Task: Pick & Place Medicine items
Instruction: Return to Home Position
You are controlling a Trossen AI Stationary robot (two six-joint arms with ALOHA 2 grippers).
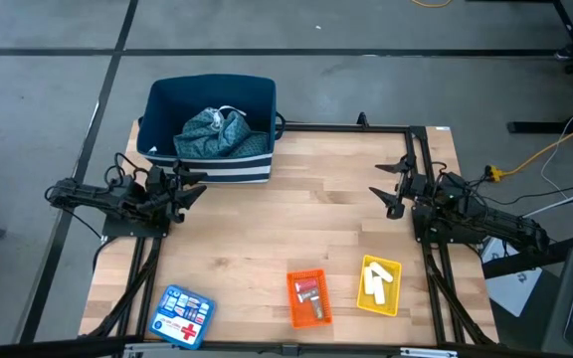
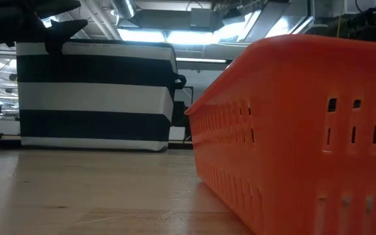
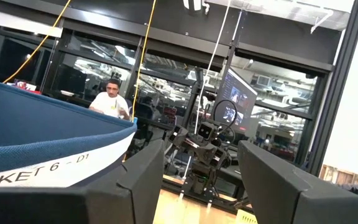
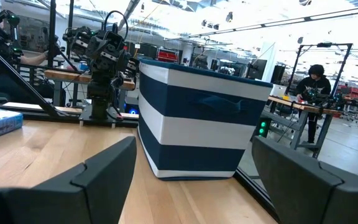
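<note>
White stick-shaped medicine items (image 1: 376, 281) lie in a yellow tray (image 1: 392, 303) near the table's near edge. An orange tray (image 1: 293, 302) beside it holds small red and grey packets (image 1: 309, 295); in the low view only its slotted wall (image 2: 305, 130) shows. My left gripper (image 1: 196, 183) hovers open at the table's left edge beside the striped basket. My right gripper (image 1: 390, 185) hovers open at the right side, far from both trays. Neither touches anything.
A blue-and-white striped basket (image 1: 210, 164) with a blue patterned cloth (image 1: 214, 131) inside stands at the far left. A flat blue box with a red cross (image 1: 181, 317) lies at the near left corner. Bare wood (image 1: 286, 219) spreads between the arms. People show in the room beyond.
</note>
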